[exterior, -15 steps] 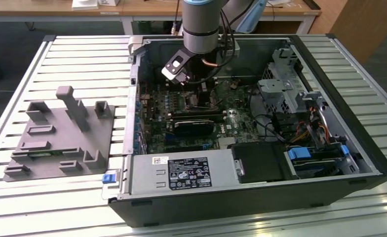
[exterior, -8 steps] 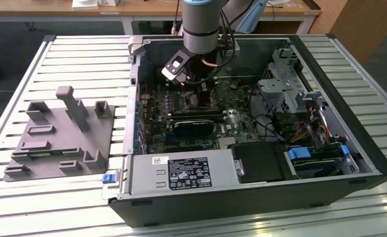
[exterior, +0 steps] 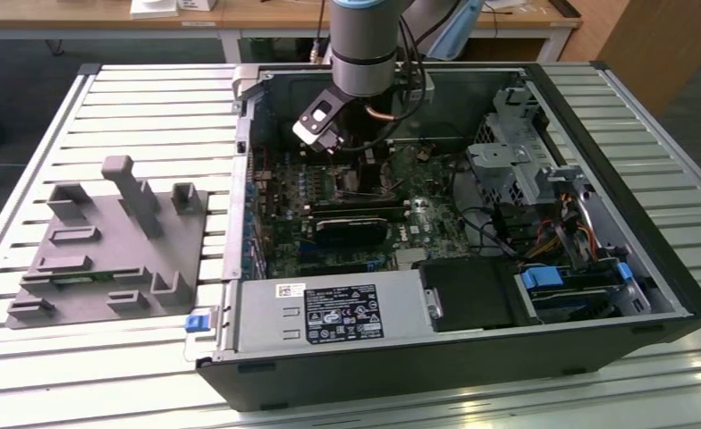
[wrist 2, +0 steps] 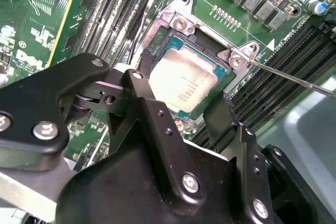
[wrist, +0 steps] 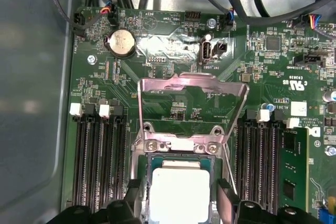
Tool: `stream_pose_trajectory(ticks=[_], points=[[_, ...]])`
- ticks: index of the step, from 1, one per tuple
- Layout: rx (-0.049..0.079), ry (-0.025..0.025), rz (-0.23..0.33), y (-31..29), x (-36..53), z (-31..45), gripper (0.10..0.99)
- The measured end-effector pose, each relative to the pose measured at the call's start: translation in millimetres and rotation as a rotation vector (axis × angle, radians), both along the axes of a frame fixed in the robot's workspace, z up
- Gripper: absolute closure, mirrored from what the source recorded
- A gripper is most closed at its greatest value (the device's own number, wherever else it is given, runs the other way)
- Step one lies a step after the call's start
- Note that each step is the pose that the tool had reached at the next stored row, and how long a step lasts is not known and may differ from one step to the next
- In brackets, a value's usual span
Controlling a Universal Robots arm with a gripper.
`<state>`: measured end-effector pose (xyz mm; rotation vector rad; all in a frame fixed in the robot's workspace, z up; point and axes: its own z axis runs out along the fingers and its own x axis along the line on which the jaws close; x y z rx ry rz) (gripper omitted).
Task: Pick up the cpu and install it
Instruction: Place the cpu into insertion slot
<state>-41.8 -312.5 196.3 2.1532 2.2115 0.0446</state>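
Room: a wooden desk [exterior: 267,13] stands behind the case, with dark floor [exterior: 17,63] under it. A wooden cabinet [exterior: 667,45] is behind the case, on the exterior view's right.

Surface: a pale slatted metal table [exterior: 147,98]. The case [exterior: 446,380] lies on it, black, on its side with the side panel off.

The arm [exterior: 368,36] comes down into the case from above, near its back wall. A grey tray [exterior: 100,241] lies on the table beside the case, on the exterior view's left, close to it but not touching.

Inside the case, a power supply [exterior: 326,313] sits along the front wall. The green board [exterior: 285,255] covers the case floor. A green memory stick [wrist: 294,171] stands in a slot on the board.

The socket [wrist: 139,150] is mid-board inside the case. Its load plate [wrist: 191,90] is flipped up and its thin lever [wrist 2: 294,80] is swung out.

The cpu [wrist: 179,190] lies flat in the socket, silver top up.

The gripper [wrist 2: 184,93] hangs low over the socket. Its black fingers [wrist 2: 142,93] are spread, one on each side of the cpu, with a thin gap at each edge in the first wrist view. It grips nothing.

A coin cell [wrist: 122,42] sits on the board toward the case's back wall.
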Motion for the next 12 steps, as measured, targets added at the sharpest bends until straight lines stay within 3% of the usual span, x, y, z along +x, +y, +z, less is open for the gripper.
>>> stream_pose_trajectory(ticks=[5,7,10,12], points=[[0.0,0.0,0.0,0.0,0.0,8.3,0.431],[0.0,0.0002,0.0,0.0,0.0,11.3,0.557],[0.0,0.0004,0.0,0.0,0.0,14.0,0.616],[0.0,0.0004,0.0,0.0,0.0,14.8,0.733]])
